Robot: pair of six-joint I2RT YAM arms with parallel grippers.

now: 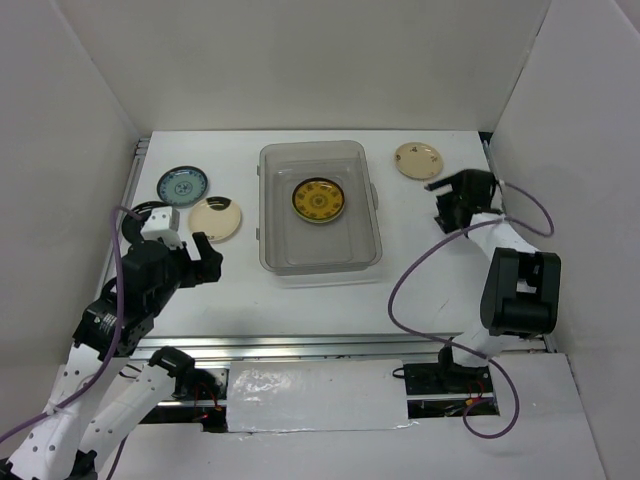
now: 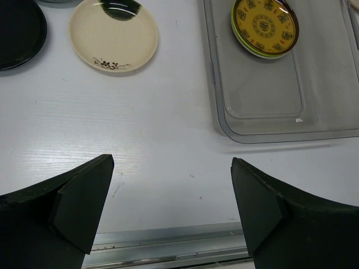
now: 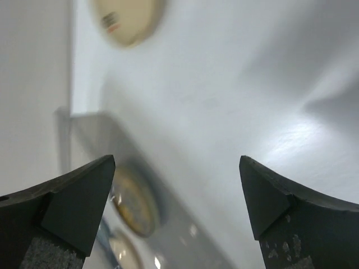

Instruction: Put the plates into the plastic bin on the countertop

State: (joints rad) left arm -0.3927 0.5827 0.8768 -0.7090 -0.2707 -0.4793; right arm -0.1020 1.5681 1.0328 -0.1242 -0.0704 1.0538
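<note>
The white countertop (image 1: pixel 300 300) carries the plastic bin (image 1: pixel 268 215) at its centre. A yellow-and-black plate (image 1: pixel 319 201) lies inside, seemingly stacked on a lime green one (image 2: pixel 241 42). The left gripper (image 2: pixel 171 168) hangs wide open and empty. From it the bin sits at one o'clock and a cream plate with a dark mark (image 2: pixel 114 42) at eleven, with a black plate (image 2: pixel 17 33) beside that. The right gripper (image 3: pixel 176 168) is spread wide too, holding nothing, and a cream floral plate (image 1: pixel 418 159) shows towards eleven in its blurred view. A blue-patterned plate (image 1: pixel 183 184) lies at the bin's nine o'clock.
</note>
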